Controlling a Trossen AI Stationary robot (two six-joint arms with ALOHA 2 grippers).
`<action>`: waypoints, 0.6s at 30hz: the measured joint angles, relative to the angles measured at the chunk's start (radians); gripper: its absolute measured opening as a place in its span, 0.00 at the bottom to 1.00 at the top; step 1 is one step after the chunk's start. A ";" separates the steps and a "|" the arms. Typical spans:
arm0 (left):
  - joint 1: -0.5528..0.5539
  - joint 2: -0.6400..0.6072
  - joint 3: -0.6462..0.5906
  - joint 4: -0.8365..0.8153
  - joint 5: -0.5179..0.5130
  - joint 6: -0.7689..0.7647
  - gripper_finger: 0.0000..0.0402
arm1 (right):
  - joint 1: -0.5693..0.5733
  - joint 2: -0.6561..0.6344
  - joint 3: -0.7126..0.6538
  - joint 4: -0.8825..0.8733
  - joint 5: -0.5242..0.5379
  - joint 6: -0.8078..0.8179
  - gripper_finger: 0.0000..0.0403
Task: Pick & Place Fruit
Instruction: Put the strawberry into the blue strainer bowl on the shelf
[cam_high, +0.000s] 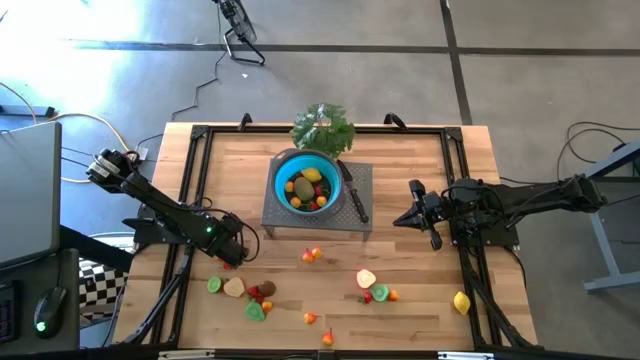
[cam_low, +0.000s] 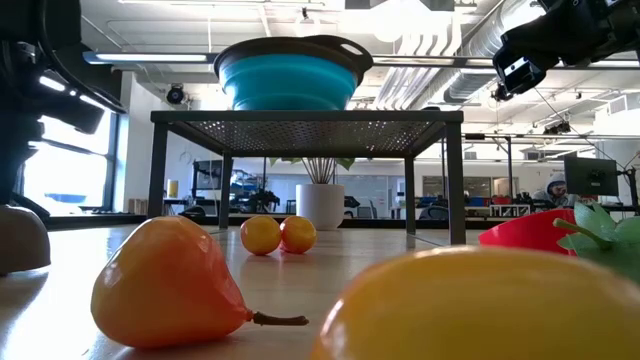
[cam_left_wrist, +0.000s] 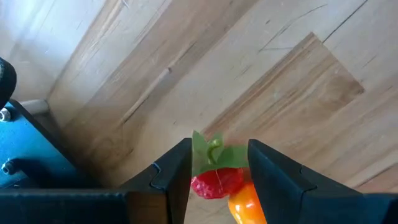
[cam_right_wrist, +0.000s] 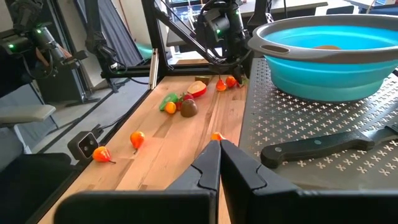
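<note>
The left pincer (cam_left_wrist: 217, 171) was open over a red strawberry (cam_left_wrist: 216, 182). Grip it, lift straight, then carry it over the blue bowl (cam_high: 307, 181). The right pincer (cam_right_wrist: 219, 163) sat shut.

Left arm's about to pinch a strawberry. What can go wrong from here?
1. The left end effector is open over the strawberry with an orange piece beside it; either may slip out during the lift.
2. The blue bowl sits raised on a mesh stand; a low carry could clip the rim.

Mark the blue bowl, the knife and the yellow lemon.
blue bowl (cam_high: 283, 172), high view, left rim.
knife (cam_right_wrist: 311, 149), right wrist view, black handle.
yellow lemon (cam_high: 461, 302), high view, its middle.
</note>
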 joint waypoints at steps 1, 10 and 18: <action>0.000 0.000 0.000 0.000 -0.003 0.000 0.37 | 0.000 0.000 0.000 0.000 0.000 0.000 0.01; 0.000 0.000 0.000 0.000 -0.009 -0.004 0.25 | 0.000 0.000 0.000 0.000 0.000 0.000 0.01; 0.000 0.000 0.000 0.001 -0.012 -0.020 0.07 | 0.000 0.000 0.000 0.000 0.000 0.000 0.01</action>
